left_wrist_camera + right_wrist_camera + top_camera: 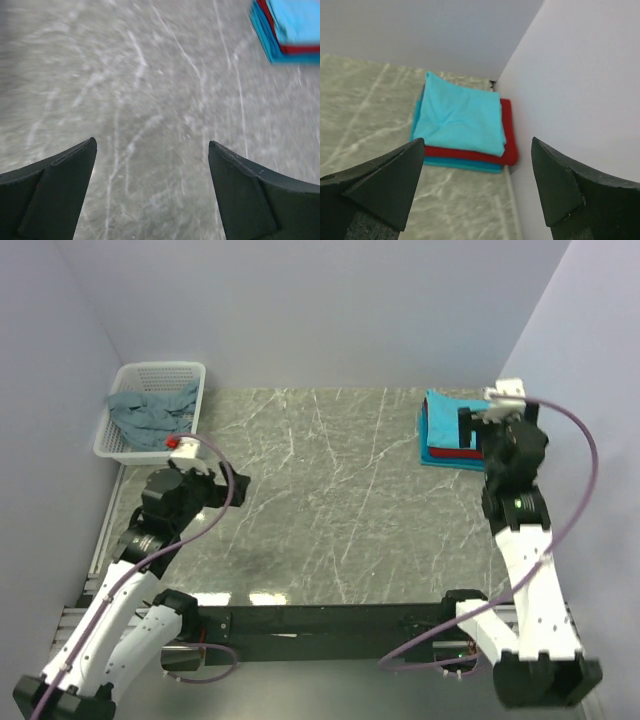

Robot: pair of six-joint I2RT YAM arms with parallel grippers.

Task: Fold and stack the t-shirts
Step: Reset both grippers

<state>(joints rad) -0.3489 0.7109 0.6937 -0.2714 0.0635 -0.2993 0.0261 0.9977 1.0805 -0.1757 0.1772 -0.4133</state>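
Three folded shirts sit in a neat stack at the far right corner of the table, by the wall. The turquoise shirt is on top, the red shirt is under it, and the blue shirt is at the bottom. A grey-blue shirt lies crumpled in the basket. The left gripper and the right gripper are wide open and hold nothing.

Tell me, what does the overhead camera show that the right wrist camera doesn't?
Only overhead: the white basket holding a crumpled grey-blue shirt, and the left arm. Only the right wrist: the whole face of the top turquoise shirt, seen between the open right gripper fingers. Both: the folded stack, turquoise over red over turquoise, and the marbled table.
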